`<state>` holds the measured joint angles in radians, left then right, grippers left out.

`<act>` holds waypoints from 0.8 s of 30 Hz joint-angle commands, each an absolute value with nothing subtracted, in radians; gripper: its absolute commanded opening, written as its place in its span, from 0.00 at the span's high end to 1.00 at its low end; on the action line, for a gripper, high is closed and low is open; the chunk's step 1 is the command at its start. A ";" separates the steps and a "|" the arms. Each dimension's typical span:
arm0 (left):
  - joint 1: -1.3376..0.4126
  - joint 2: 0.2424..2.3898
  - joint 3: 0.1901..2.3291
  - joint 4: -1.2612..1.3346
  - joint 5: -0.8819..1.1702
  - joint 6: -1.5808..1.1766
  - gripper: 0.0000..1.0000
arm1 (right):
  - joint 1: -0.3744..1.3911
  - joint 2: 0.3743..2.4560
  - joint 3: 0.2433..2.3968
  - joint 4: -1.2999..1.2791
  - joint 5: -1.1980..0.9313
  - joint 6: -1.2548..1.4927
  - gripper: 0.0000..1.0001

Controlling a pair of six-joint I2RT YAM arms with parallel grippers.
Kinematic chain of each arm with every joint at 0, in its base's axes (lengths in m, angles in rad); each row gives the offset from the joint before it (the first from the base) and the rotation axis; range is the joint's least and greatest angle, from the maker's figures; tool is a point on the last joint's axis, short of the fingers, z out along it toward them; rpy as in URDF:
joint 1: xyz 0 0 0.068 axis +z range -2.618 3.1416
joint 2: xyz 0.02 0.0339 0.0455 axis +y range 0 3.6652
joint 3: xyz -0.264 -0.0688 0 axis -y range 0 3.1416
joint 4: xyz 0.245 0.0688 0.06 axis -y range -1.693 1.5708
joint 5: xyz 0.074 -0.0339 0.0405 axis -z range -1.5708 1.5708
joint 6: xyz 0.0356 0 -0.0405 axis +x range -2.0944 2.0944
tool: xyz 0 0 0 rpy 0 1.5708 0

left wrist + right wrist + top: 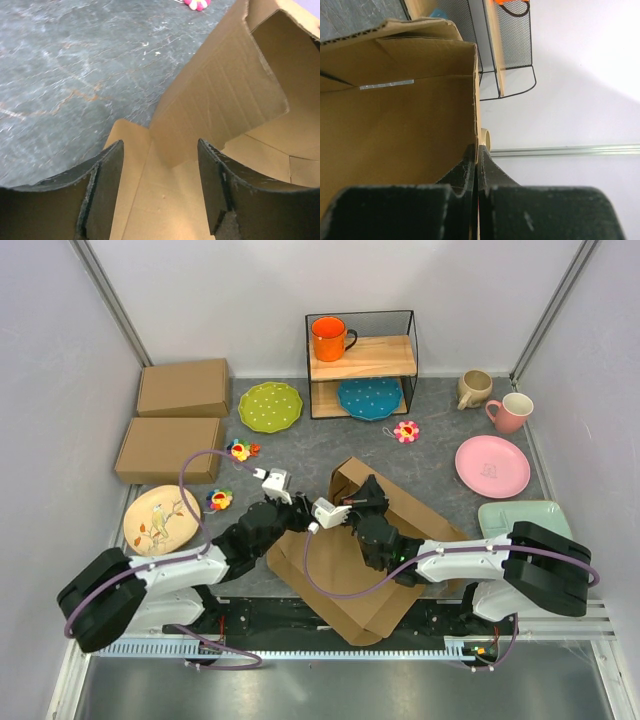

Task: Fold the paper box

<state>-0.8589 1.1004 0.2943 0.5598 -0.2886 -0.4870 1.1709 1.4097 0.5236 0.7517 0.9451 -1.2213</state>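
Note:
The paper box (345, 585) is a brown cardboard sheet lying in the middle of the table, with one wall raised at its far end. My right gripper (360, 495) is shut on the upper edge of that raised wall; in the right wrist view the fingers (477, 150) pinch the thin edge of the box (395, 130). My left gripper (298, 520) is open and empty. In the left wrist view it (160, 145) hovers over the flat panel at the box's left edge, beside the raised wall (225, 90).
Two folded brown boxes (183, 387) (168, 449) stand at the back left. A wire shelf (362, 365) holds an orange mug (332, 338). Plates (270, 406) (492, 465) (160, 520), two mugs (473, 388) (512, 412), a mint tray (520, 515) and flower toys (406, 431) (240, 450) ring the box.

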 commanded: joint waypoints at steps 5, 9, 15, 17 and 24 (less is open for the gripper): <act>-0.856 1.310 0.330 0.949 -0.154 -0.374 0.29 | 1.178 1.439 0.508 0.640 0.943 -1.114 1.00; -0.856 1.405 0.324 1.125 -0.121 -0.388 0.29 | 1.178 1.430 0.514 0.638 0.943 -1.111 1.00; -0.850 1.499 0.366 1.226 -0.106 -0.383 0.27 | 1.178 1.422 0.515 0.624 0.934 -1.088 1.00; -0.835 1.534 0.376 1.265 -0.098 -0.382 0.25 | 1.180 1.420 0.515 0.615 0.931 -1.078 1.00; -0.758 1.643 0.416 1.370 -0.020 -0.377 0.29 | 1.180 1.404 0.517 0.591 0.917 -1.054 1.00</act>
